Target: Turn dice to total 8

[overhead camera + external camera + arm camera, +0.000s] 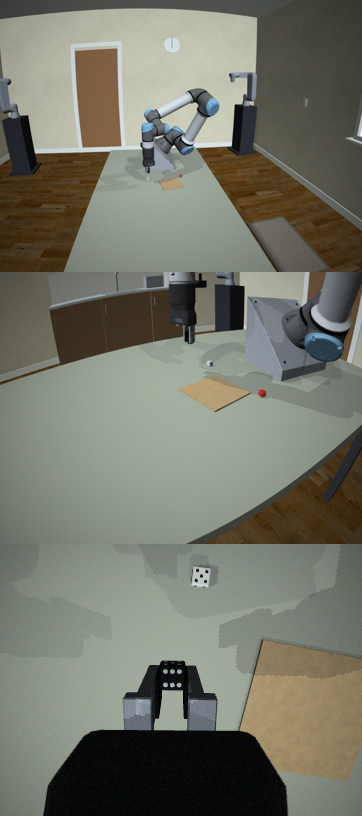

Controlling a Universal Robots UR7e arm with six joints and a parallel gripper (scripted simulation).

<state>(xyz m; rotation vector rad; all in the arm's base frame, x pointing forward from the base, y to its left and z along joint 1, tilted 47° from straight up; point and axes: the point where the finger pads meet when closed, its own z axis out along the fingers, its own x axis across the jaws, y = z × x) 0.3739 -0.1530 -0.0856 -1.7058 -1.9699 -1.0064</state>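
Observation:
My gripper (147,172) (189,341) (172,681) is shut on the black die (172,678) and holds it above the table, to the left of the mat in the wrist view. The black die's face towards the wrist camera shows six pips. The white die (148,178) (209,363) (201,576) lies flat on the table off the mat, five on top. The red die (180,176) (262,393) lies on the table just beyond a mat corner in the exterior view; its top number is too small to tell surely. The tan mat (171,184) (215,393) (305,719) lies flat with no die on it.
The arm's grey wedge base (163,161) (263,344) stands behind the white die and the mat. The pale green table (163,228) (117,447) carries the base, mat and dice. Arm shadows fall across part of the mat and around the white die.

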